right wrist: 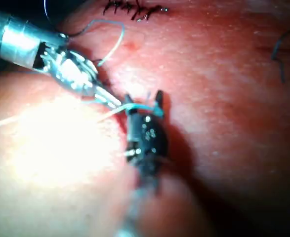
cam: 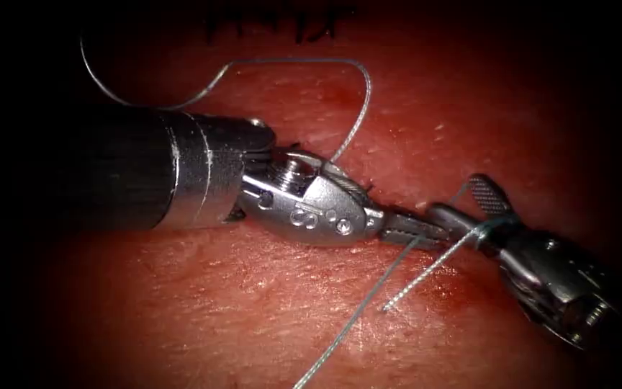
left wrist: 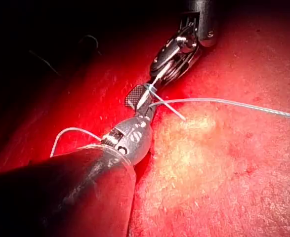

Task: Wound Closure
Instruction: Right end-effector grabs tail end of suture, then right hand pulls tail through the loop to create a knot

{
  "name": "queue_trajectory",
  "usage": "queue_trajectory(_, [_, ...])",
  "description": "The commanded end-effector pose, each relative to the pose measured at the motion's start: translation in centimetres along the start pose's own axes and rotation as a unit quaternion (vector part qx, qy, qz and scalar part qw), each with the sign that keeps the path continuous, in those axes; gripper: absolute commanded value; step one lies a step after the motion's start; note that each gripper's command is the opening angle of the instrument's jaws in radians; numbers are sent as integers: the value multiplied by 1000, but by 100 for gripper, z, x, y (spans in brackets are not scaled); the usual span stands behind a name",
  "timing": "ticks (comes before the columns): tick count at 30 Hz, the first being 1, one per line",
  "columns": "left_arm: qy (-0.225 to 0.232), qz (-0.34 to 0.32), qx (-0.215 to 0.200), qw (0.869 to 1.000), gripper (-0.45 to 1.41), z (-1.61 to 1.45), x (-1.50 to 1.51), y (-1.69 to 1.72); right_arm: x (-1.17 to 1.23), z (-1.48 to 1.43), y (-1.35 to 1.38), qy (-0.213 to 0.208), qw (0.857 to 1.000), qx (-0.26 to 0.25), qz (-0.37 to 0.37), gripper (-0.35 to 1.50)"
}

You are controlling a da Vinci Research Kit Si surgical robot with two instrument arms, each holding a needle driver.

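Two tools are meeting tip to tip over the tissue here, and thread is the whole story. Nearest the endoscope, a long strand of the thread is running off toward the bottom edge, with a short free end lying on the wet surface just beside it. A bit further back, the right pincer is sitting with its jaws spread apart, one ridged jaw sticking up, and thread is looping around the jaws rather than being pinched between them; the right wrist view is showing the same wrap across the parted jaws of that tool. My guess is it's being held open like that so the wrap has something to sit around. The left pincer is reaching in from the other side with its jaws clenched together, tips right up against the right tool's jaws where the strands cross, so it's looking like it's gripping the thread there, though the exact pinch point is tiny. The left wrist view is showing that meeting point too. Behind the left tool, more thread is arching up in a loose loop over the tissue. Farthest back, finished dark stitches are sitting in a row. I'm not making out the needle anywhere for sure.
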Motion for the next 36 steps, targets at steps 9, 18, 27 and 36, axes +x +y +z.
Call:
queue_trajectory(9, [2,-2,-2,1000,-45,3,-3,1,-6,11,-8,-3,1000,-17,1,-35])
queue_trajectory(18, [4,-16,-5,1000,-45,-14,-7,-1,-4,4,-18,-15,997,-66,28,-35])
queue_trajectory(27, [-30,-29,1,999,-45,-19,-21,-47,3,-11,-69,7,996,-89,4,-35])
queue_trajectory(36, [-48,-39,0,998,-45,-13,-29,-80,9,-23,-97,23,995,-90,-26,-35])
